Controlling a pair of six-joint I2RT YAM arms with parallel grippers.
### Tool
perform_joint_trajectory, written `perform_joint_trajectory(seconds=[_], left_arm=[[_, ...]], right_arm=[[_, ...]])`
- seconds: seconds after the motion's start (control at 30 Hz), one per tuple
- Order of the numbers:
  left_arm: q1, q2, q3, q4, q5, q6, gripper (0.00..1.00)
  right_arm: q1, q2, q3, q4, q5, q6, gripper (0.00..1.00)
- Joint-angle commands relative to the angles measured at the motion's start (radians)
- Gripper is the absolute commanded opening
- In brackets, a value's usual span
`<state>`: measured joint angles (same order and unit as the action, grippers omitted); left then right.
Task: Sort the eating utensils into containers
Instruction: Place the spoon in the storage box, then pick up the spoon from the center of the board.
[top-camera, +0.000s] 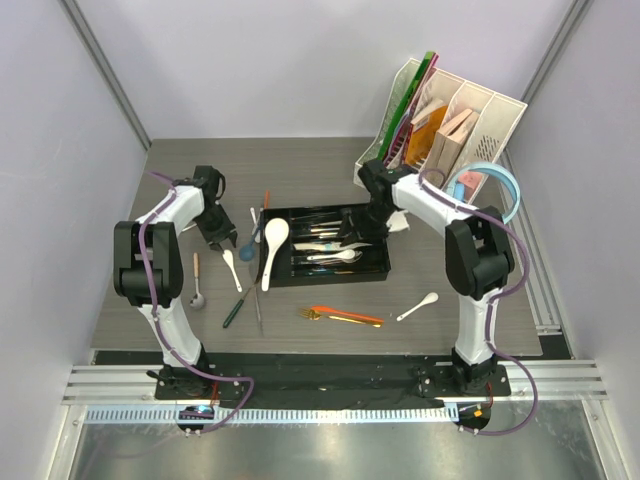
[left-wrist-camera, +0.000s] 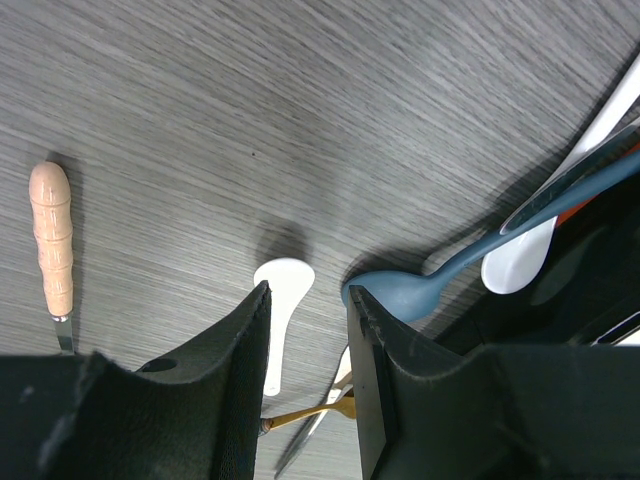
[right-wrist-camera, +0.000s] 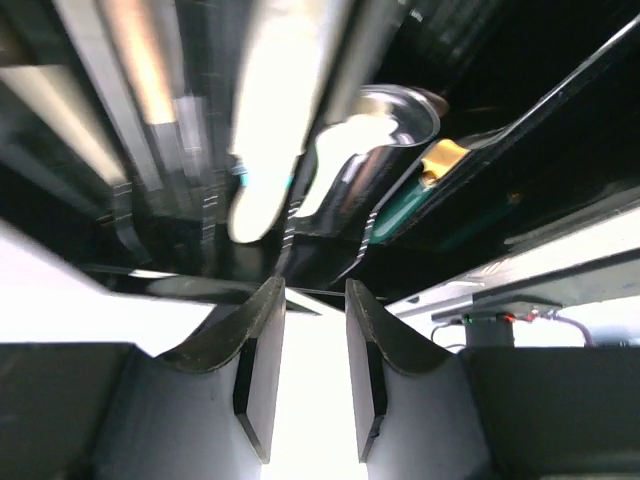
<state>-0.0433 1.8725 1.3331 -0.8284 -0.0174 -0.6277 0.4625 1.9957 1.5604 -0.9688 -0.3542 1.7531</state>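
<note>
Over tray (top-camera: 330, 279) | right claw (right-wrist-camera: 315, 288) parted, empty | left of tray: left claw (left-wrist-camera: 308, 295) parted, empty, above bench (left-wrist-camera: 300, 100) beside blue spoon (left-wrist-camera: 400, 290), white spoon (left-wrist-camera: 285, 278)

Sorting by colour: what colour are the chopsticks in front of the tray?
Orange; the chopsticks show best in the top external view.

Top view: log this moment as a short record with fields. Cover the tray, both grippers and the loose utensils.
tray: black cutlery tray, mid-scene, several utensils inside
at tray's left end: large white spoon
left gripper: open, nothing between the jaws, beside blue spoon
right gripper: open, over the tray's far right corner
loose on near side of tray: orange chopsticks, small white spoon
</note>
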Motion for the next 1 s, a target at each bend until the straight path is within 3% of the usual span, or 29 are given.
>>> perform_joint_trajectory(seconds=[0.0, 0.23, 0.33, 0.47, 0.57, 0.67, 0.97], left_arm=[[0.008, -0.032, -0.006, 0.005, -0.006, 0.002, 0.37], [0.008, -0.015, 0.001, 0.005, -0.004, 0.000, 0.37], [0.008, -0.009, 0.005, 0.006, -0.006, 0.000, 0.37], [0.008, 0.008, 0.015, -0.001, 0.000, 0.000, 0.37], [0.008, 0.014, 0.023, -0.009, 0.004, 0.000, 0.36], [0.008, 0.020, 0.024, -0.008, 0.005, 0.000, 0.37], [0.008, 0.022, 0.006, -0.006, 0.011, 0.003, 0.36]], right_arm=[[-0.088, -0.158, 0.086, -0.216, 0.174, -0.098, 0.37], [-0.258, -0.527, -0.219, -0.311, 0.193, -0.093, 0.45], [-0.370, -0.615, -0.377, -0.271, 0.127, -0.329, 0.45], [-0.447, -0.565, -0.488, -0.291, 0.003, -0.643, 0.43], [-0.449, -0.483, -0.416, -0.455, 0.151, -0.803, 0.43], [-0.449, -0.442, -0.390, -0.461, 0.196, -0.830, 0.50], [-0.450, -0.348, -0.468, -0.369, 0.126, -0.780, 0.50]])
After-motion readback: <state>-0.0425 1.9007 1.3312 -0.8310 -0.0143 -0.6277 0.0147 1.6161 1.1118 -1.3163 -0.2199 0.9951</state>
